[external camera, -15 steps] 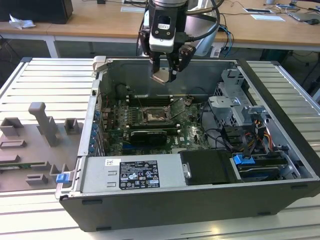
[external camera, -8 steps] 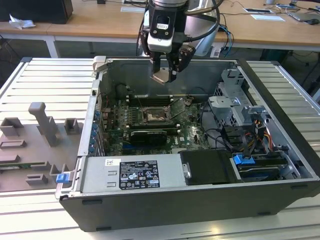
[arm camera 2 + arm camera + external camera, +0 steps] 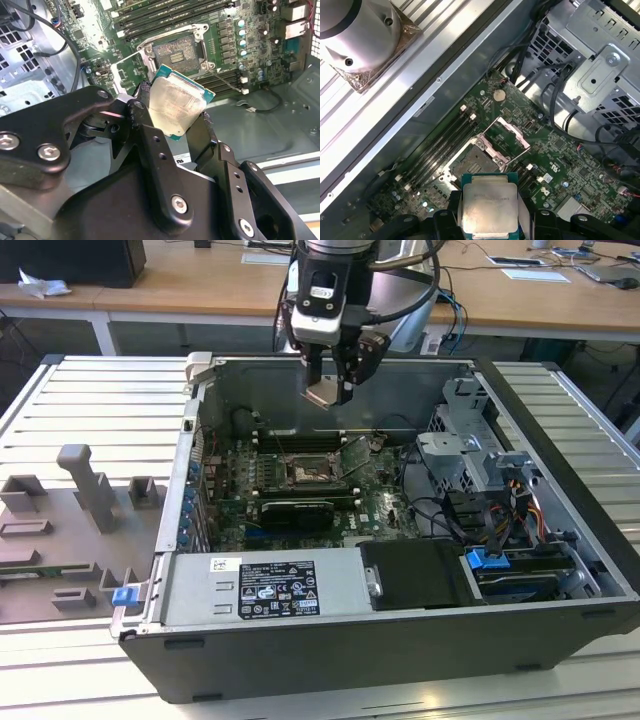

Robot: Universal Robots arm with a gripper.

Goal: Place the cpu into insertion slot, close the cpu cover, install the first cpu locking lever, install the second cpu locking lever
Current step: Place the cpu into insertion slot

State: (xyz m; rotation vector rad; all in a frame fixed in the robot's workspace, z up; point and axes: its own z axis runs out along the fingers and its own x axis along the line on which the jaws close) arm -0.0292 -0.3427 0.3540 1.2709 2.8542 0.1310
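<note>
My gripper (image 3: 330, 388) hangs over the open computer case, shut on the cpu (image 3: 324, 393). The cpu (image 3: 176, 105) is a pale silver square chip with a green edge, pinched by two opposite sides between the black fingers (image 3: 141, 102) and held tilted. It also appears in the first wrist view as the cpu (image 3: 489, 204). Below it on the green board lies the insertion slot (image 3: 177, 50), dark, uncovered and bare. The slot (image 3: 305, 472) sits well beneath the chip. The cpu cover (image 3: 507, 134) stands swung up on its hinge beside the slot (image 3: 472, 162).
Long memory slots (image 3: 165, 15) flank the socket. A black expansion card (image 3: 295, 512) lies just in front of it. A metal drive cage (image 3: 470, 455) with cables fills the exterior view's right, the power supply (image 3: 270, 590) sits at the front, and a grey fixture (image 3: 85, 490) lies outside the case.
</note>
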